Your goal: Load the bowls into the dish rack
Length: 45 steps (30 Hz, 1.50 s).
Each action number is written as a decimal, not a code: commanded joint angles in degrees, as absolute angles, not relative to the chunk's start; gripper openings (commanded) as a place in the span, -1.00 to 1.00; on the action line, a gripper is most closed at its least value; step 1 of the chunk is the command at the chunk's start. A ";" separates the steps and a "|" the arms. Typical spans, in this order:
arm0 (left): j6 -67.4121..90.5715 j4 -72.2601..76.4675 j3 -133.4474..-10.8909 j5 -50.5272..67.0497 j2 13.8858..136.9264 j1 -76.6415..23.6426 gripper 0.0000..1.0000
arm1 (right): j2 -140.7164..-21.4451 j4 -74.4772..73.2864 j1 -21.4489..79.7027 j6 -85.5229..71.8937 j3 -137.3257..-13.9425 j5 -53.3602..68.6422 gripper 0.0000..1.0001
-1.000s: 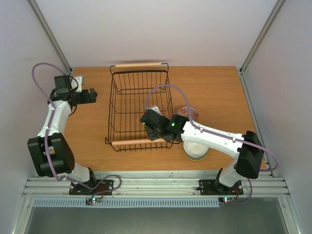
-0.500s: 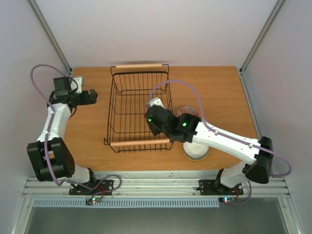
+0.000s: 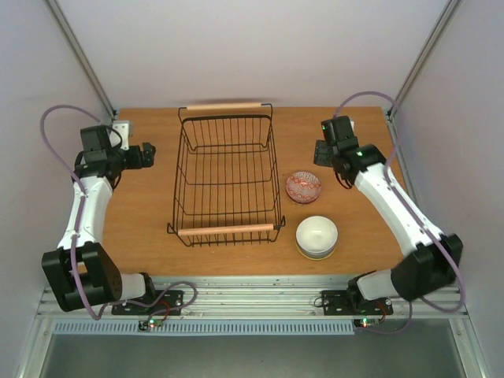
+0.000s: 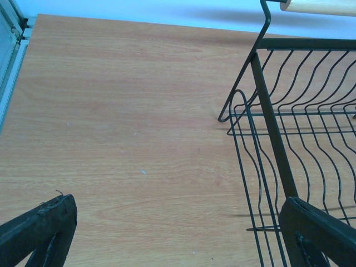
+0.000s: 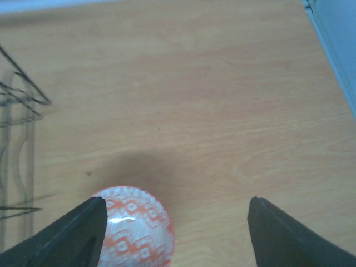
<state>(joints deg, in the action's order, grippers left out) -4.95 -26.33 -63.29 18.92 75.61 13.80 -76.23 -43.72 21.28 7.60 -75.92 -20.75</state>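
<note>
The black wire dish rack (image 3: 226, 177) with wooden handles stands mid-table, and no bowl shows inside it. To its right a red-and-white patterned bowl (image 3: 303, 187) sits on the table. Nearer the front, a white bowl (image 3: 316, 235) rests on top of a yellowish one. My right gripper (image 3: 321, 153) hovers open behind the patterned bowl (image 5: 136, 228), which shows by its left finger (image 5: 72, 236); nothing is between the jaws. My left gripper (image 3: 150, 153) hangs open and empty left of the rack (image 4: 278, 111).
The table's right edge (image 5: 334, 61) runs close to my right gripper. Bare wood lies to the left of the rack under my left gripper (image 4: 178, 239).
My right arm swung from the rack's near right corner back to the far right of the table, and its jaws opened. The rack shifted slightly. The left arm barely moved.
</note>
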 commanded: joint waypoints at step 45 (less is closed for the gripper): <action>-6.33 -25.85 -64.73 19.48 74.79 14.06 0.99 | -89.79 -43.65 16.44 6.88 -69.33 -8.44 -0.97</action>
<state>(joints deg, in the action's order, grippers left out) -6.28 -26.52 -62.74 17.67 75.83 13.80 -94.96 -40.77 16.71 5.50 -69.10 -7.60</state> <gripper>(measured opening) 0.994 0.059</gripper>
